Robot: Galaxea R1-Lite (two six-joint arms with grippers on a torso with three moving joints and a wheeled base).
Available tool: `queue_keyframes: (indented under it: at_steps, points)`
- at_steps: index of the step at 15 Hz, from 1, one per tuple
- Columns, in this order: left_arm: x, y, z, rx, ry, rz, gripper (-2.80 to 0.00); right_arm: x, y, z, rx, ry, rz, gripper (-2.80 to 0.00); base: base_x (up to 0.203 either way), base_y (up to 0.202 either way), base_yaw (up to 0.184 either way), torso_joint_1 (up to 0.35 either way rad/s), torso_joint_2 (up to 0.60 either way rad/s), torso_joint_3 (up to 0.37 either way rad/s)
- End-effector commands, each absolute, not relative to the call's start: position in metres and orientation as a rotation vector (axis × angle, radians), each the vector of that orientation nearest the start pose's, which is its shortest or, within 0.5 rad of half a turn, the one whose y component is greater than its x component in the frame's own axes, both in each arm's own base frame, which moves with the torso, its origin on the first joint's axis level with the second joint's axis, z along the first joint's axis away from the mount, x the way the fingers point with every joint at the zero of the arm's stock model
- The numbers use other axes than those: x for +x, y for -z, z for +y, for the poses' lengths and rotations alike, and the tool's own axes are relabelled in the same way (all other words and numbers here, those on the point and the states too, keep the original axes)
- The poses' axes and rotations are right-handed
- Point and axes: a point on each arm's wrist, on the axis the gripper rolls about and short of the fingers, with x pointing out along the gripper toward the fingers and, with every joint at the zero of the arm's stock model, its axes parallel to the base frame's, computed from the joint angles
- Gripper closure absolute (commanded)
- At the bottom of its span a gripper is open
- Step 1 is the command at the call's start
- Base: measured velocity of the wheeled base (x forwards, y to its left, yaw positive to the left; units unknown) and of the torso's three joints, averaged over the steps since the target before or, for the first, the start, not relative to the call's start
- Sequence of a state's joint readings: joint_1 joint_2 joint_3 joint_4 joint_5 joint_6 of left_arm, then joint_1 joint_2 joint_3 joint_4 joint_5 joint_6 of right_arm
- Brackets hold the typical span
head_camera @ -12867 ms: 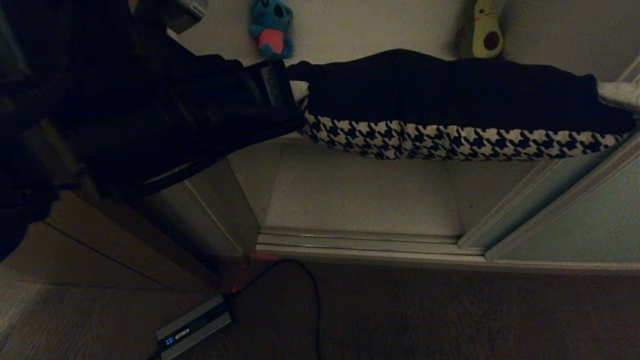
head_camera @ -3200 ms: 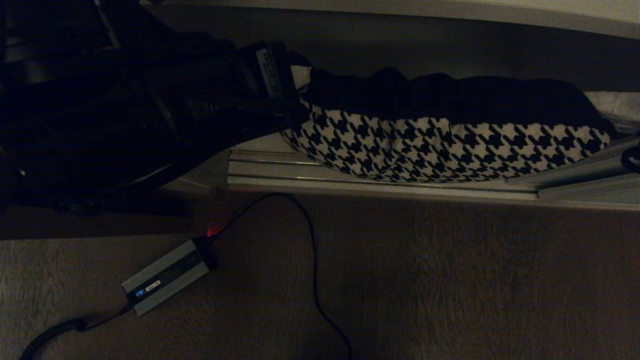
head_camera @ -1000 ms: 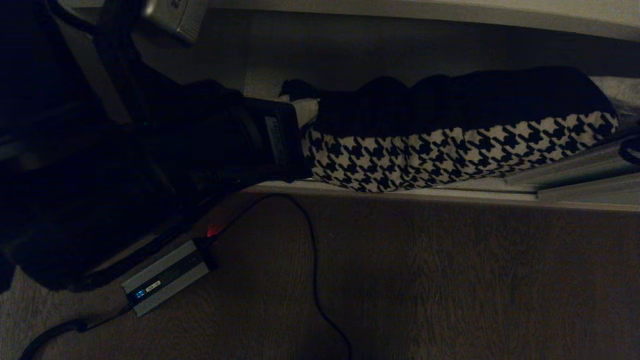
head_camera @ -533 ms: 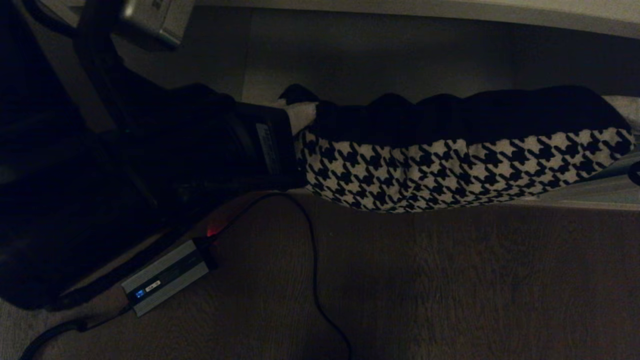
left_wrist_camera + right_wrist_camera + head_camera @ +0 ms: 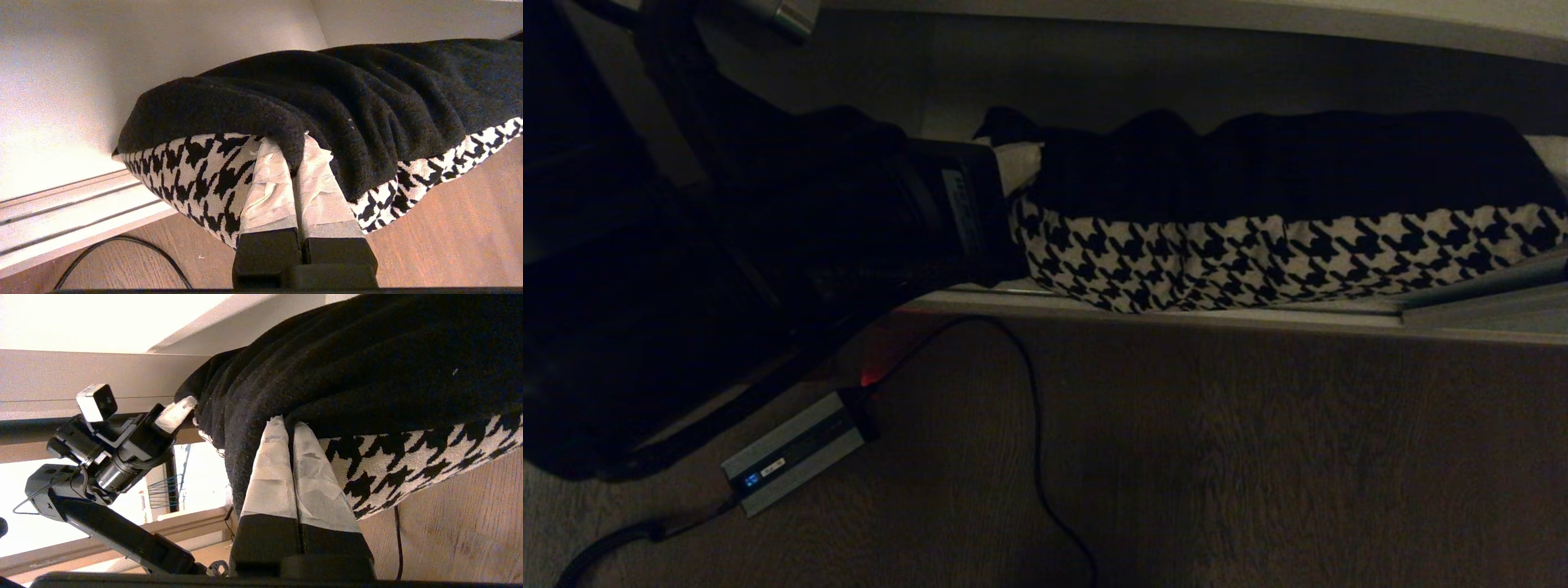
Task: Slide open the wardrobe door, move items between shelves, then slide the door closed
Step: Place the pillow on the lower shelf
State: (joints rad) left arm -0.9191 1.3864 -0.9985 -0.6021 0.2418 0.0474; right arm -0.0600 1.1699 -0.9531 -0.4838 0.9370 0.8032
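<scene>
Above the floor track (image 5: 1143, 314), the cushion (image 5: 1282, 249) sits higher than half a second ago. Left tool (image 5: 295, 171) and right tool (image 5: 286, 428) each pinch its dark edge, fully closed. A power brick (image 5: 792, 461) and cable (image 5: 1033, 425) lie on the floor below.

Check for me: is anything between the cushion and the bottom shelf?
Nothing visible. The cushion, pinched at its ends by the left gripper and right gripper, hangs over the floor track; the bottom shelf behind looks bare.

cushion (image 5: 1274, 253) above floor track (image 5: 1176, 314), power brick (image 5: 792, 453) on floor (image 5: 1258, 457) front-left
</scene>
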Motion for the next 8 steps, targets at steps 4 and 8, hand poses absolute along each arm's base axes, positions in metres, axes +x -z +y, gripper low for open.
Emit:
queue_keyframes:
  at_steps: [4,8]
  points:
    - [0.15,-0.316,-0.185,-0.066,0.662,-0.187,0.0,0.175,-0.334,0.008,0.62,-0.917,0.13,0.0,0.0,0.0,0.0,0.0,0.0,0.0]
    - [0.15,-0.316,-0.185,-0.067,0.663,-0.19,0.0,0.184,-0.332,0.008,0.618,-0.919,0.122,0.0,0.0,0.0,0.0,0.0,0.0,0.0]
